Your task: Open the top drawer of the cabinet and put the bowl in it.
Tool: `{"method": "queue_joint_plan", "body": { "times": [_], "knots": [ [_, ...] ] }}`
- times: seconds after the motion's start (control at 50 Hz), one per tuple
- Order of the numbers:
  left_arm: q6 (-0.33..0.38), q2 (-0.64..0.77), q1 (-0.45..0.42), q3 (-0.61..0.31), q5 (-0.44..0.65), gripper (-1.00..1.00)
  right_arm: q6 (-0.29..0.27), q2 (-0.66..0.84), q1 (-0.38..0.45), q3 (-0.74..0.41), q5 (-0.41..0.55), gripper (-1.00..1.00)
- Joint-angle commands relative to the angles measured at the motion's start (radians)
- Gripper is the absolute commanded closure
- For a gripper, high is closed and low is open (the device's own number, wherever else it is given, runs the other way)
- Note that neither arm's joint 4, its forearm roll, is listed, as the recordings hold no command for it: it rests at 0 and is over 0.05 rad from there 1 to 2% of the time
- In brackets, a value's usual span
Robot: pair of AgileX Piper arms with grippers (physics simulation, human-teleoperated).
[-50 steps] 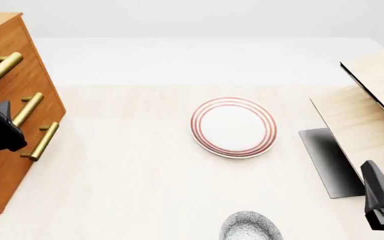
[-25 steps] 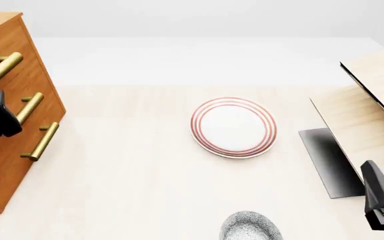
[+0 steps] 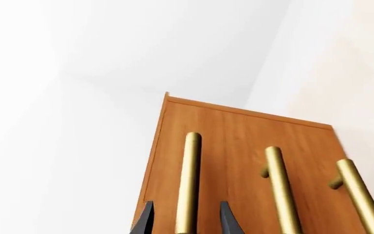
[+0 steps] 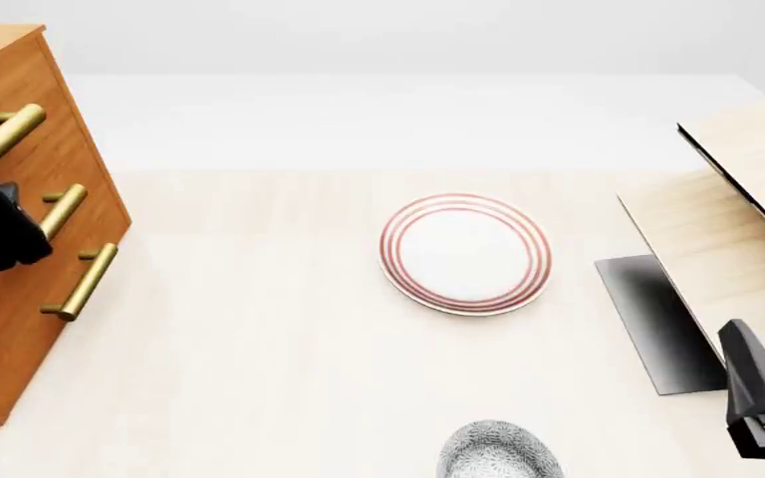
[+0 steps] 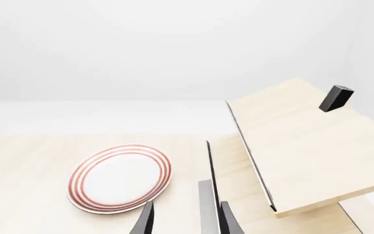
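The orange-brown cabinet (image 4: 4, 339) stands at the table's left edge with all three drawers shut. The top drawer (image 4: 27, 85) carries the uppermost brass handle (image 4: 1, 139). My left gripper (image 4: 4, 204) is open in front of the cabinet, just below that handle. In the left wrist view its fingers (image 3: 145, 222) straddle the top handle (image 3: 188, 185) with small gaps on both sides. The speckled bowl (image 4: 498, 450) sits at the table's near edge. My right gripper (image 4: 761, 398) is open and empty at the near right, apart from the bowl; its fingers (image 5: 146, 220) show in the right wrist view.
A flat white plate with red rings (image 4: 465, 252) lies mid-table and shows in the right wrist view (image 5: 120, 177). A pale wooden structure with a black edge (image 4: 735, 224) stands at the right; a small black block (image 5: 336, 97) sits on it.
My left gripper has risen along the cabinet front from the middle and bottom handles toward the top handle. The right arm, bowl and plate have not moved.
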Motion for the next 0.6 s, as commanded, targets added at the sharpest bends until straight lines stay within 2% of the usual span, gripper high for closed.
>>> {"method": "queue_joint_plan", "body": {
  "times": [0.02,0.08,0.1,0.44,0.6],
  "knots": [
    [-0.013,0.055,0.013,-0.005,-0.040,-1.00,0.000,-0.002,0.000,0.001,0.001,-1.00],
    [-0.023,0.047,0.012,-0.006,-0.039,-1.00,0.000,-0.002,0.000,0.001,0.001,-1.00],
    [-0.025,0.042,0.012,-0.006,-0.030,1.00,-0.001,-0.002,0.000,0.001,0.001,-1.00],
    [0.012,0.007,-0.003,0.051,-0.062,1.00,-0.001,-0.002,0.000,0.001,0.001,-1.00],
    [0.020,0.036,-0.030,0.071,-0.106,1.00,0.000,-0.002,0.000,0.001,0.001,-1.00]
  ]
}}
